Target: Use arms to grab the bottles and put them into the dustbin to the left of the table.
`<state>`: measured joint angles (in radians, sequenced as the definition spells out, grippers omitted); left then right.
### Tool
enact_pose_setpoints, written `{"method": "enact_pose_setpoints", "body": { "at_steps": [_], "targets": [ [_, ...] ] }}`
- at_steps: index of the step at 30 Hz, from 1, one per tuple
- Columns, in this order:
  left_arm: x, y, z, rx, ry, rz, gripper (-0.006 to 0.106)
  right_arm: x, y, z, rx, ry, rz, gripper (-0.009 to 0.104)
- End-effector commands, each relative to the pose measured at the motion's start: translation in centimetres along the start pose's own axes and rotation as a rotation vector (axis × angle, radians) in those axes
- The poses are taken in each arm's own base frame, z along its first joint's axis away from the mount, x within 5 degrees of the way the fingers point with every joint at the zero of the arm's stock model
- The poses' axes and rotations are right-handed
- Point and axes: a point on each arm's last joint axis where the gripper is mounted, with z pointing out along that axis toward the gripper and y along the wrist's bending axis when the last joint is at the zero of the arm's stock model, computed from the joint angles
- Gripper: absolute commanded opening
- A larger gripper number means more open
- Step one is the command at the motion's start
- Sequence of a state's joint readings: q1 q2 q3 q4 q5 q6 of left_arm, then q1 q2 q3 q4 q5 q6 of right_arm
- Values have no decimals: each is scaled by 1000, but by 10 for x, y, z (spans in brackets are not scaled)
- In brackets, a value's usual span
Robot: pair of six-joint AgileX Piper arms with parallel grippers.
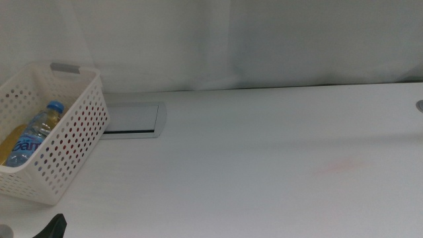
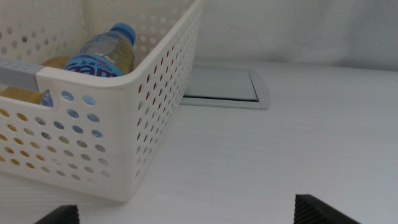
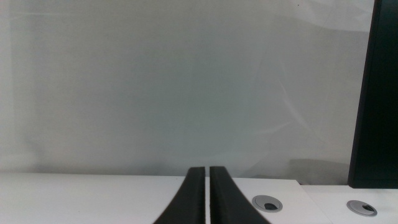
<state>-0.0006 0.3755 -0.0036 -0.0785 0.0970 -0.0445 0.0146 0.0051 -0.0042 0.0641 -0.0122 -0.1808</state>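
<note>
The white perforated dustbin [image 1: 73, 142] stands at the table's left end. Inside it lies a clear water bottle [image 1: 39, 129] with a blue cap, beside a yellow-liquid bottle [image 1: 12, 142]. Something red shows through the holes of the bin's side. The left wrist view shows the dustbin [image 2: 134, 130] close up, with the water bottle [image 2: 102, 53] and a bit of the yellow bottle [image 2: 56, 62] in it. My left gripper [image 2: 186, 214] is open and empty, just in front of the bin; only its tip [image 1: 56, 226] shows in the middle view. My right gripper [image 3: 207, 186] is shut, empty, and out of the middle view.
A flat grey hatch [image 1: 132, 119] is set into the white table [image 1: 264, 158] just right of the dustbin. Two round cable holes [image 3: 268, 202] sit in the tabletop near the right gripper, and a dark upright panel [image 3: 379, 93] stands beside them.
</note>
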Motion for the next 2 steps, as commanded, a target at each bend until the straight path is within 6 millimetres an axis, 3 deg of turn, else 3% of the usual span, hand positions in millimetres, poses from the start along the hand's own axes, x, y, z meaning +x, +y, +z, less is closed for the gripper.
{"method": "enact_pose_setpoints", "body": {
  "at_steps": [1, 2],
  "targets": [
    [3, -1, 0, 10, 4, -2, 89, 11, 1, -2, 3, 11, -3, -2],
    [3, -1, 0, 10, 4, -2, 89, 11, 1, -2, 3, 11, -3, -2]
  ]
}}
